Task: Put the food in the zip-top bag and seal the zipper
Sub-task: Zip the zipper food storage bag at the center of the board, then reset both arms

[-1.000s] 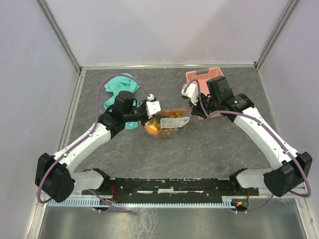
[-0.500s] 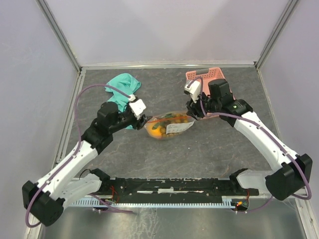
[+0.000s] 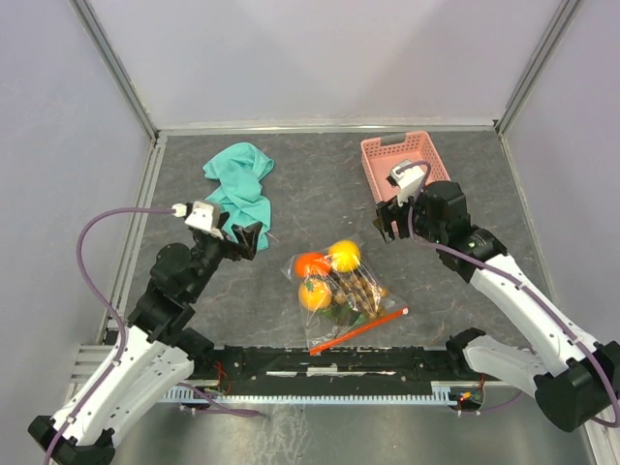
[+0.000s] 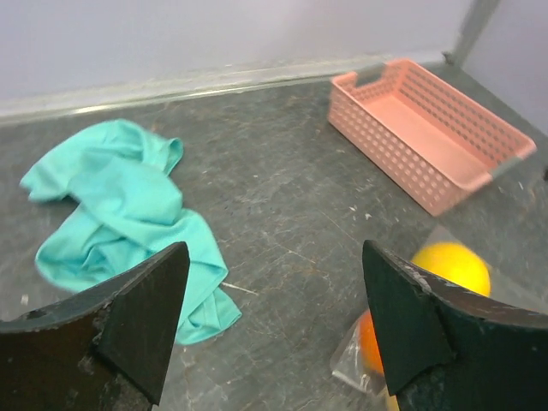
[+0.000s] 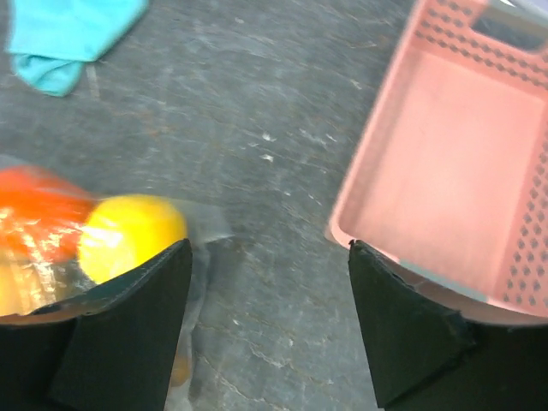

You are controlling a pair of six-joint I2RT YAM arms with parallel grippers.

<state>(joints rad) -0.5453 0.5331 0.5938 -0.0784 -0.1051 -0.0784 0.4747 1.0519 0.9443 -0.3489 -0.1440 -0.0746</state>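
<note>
Top external: the zip-top bag lies flat on the table between the two arms and apart from both, with its zipper at the near end. Inside it show a yellow lemon, two orange round fruits and some darker fruit. The left fingers hang beside the teal cloth, and the right fingers hang by the pink basket.

Left wrist: the fingers stand wide apart, holding nothing; cloth, basket and lemon lie beyond.

Right wrist: the fingers gape empty too, above bare table between bag and basket.
</note>
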